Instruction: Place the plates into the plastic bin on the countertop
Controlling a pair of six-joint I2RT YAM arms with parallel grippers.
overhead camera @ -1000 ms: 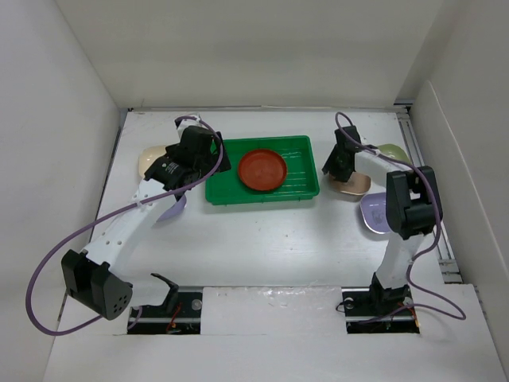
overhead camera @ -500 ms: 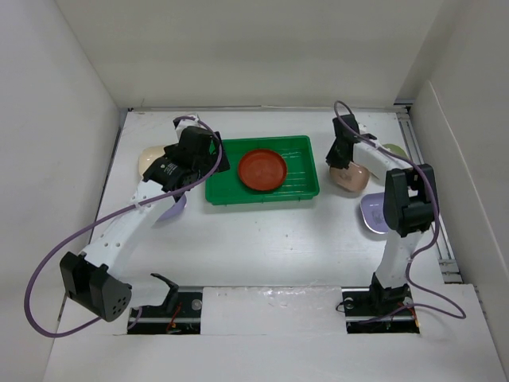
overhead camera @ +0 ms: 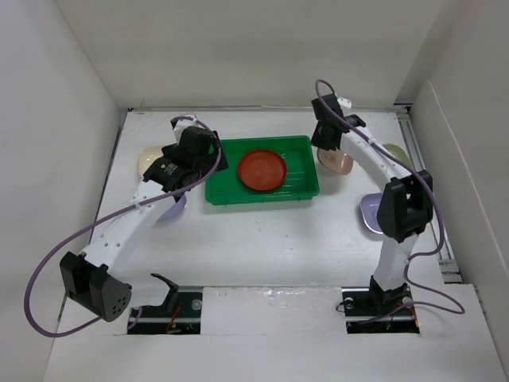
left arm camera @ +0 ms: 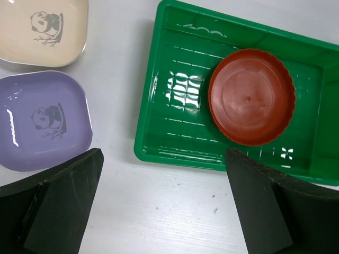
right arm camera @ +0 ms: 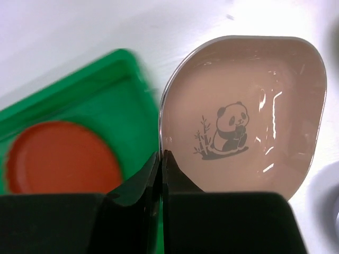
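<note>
The green plastic bin (overhead camera: 302, 181) sits mid-counter and holds one reddish-brown plate (overhead camera: 262, 169); both show in the left wrist view, bin (left arm camera: 159, 132) and plate (left arm camera: 251, 96). My right gripper (overhead camera: 324, 142) is shut on the rim of a pinkish-tan panda dish (right arm camera: 243, 116) and holds it above the counter by the bin's right end (right arm camera: 69, 100). My left gripper (left arm camera: 161, 211) is open and empty just left of the bin. A cream dish (left arm camera: 42, 29) and a lavender dish (left arm camera: 42, 119) lie beside it.
A second lavender dish (overhead camera: 371, 212) and a light green dish (overhead camera: 395, 151) lie at the right, near the right arm. White walls enclose the white countertop (overhead camera: 262, 247) on three sides. A rail runs along the right edge.
My right gripper has lifted the pinkish-tan dish and carried it up and left toward the bin's right end. The left arm has not moved.
</note>
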